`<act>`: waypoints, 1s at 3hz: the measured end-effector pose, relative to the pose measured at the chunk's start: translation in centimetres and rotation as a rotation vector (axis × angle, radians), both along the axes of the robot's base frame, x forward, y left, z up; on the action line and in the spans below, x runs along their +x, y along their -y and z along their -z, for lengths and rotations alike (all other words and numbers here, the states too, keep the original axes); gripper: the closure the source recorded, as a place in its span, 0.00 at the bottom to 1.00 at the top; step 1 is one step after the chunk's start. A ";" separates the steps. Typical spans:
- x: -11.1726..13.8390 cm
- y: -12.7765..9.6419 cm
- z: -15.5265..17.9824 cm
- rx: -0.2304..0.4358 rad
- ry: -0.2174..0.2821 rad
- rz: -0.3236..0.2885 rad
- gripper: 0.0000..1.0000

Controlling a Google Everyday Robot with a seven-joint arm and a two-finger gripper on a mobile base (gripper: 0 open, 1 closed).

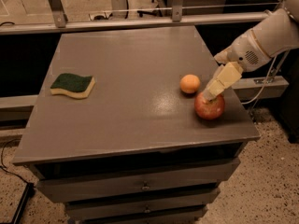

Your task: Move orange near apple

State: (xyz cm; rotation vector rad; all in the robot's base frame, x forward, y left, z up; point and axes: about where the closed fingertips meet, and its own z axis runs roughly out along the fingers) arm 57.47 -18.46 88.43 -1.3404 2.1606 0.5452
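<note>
The small orange point(190, 84) sits on the grey table top point(131, 87) at the right side. The larger red apple point(210, 108) lies just in front and to the right of it, a small gap between them. My gripper point(211, 94) hangs from the white arm coming in from the upper right. Its cream fingers point(221, 80) point down and left, with the tips just above the apple's top, to the right of the orange. It holds nothing that I can see.
A green and yellow sponge point(73, 85) lies on the left of the table. The table's right edge point(243, 111) runs close by the apple. Drawers point(140, 185) sit below the top. A metal rail point(140, 21) runs behind the table.
</note>
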 end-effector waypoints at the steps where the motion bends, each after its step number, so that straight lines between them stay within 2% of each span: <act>1: 1.4 4.1 -2.1 0.119 0.086 0.033 0.00; 2: 3.4 7.2 -5.9 0.221 0.228 0.031 0.00; 3: 4.1 8.0 -8.5 0.242 0.296 0.035 0.00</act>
